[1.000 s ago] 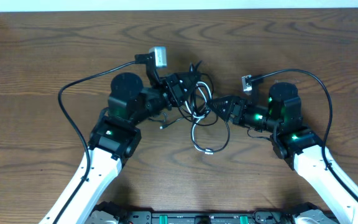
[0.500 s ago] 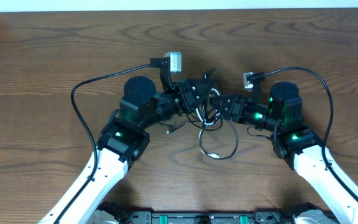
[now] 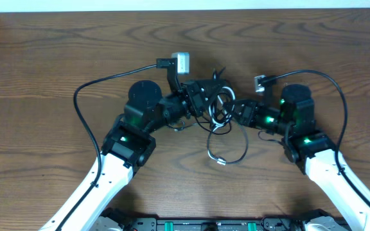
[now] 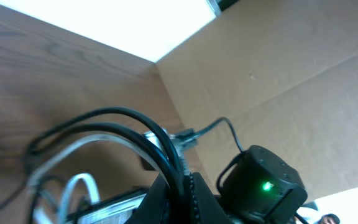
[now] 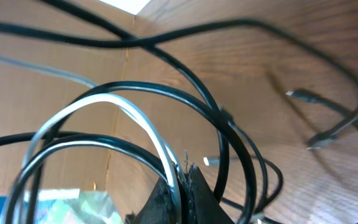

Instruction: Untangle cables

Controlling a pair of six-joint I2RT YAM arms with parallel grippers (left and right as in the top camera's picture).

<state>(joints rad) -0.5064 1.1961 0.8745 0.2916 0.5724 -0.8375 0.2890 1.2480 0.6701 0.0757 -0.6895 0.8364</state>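
The cables are light, limp cords. They sag, slide and follow any pull rather than hold a shape, and their small plug ends will likely snag in a loop. The tangle is near the middle of the table (image 3: 44, 64), well away from every edge and bunched between the two grippers. One loop of the black cable (image 3: 245, 146) trails toward the near edge, with a pale plug (image 3: 221, 160) at its lowest point. The left gripper (image 4: 182, 186) is pinched closed on the black cable. The right gripper (image 5: 182, 180) is closed where the white cable (image 5: 104, 98) runs in, with black loops crowding it. The best hold, I judge, is a single strand close to a crossing — not a bundle. The arms' own thick leads (image 3: 82, 122) arc along their outer sides, away from the tangle, and the grippers sit so close that their fingers may foul each other.
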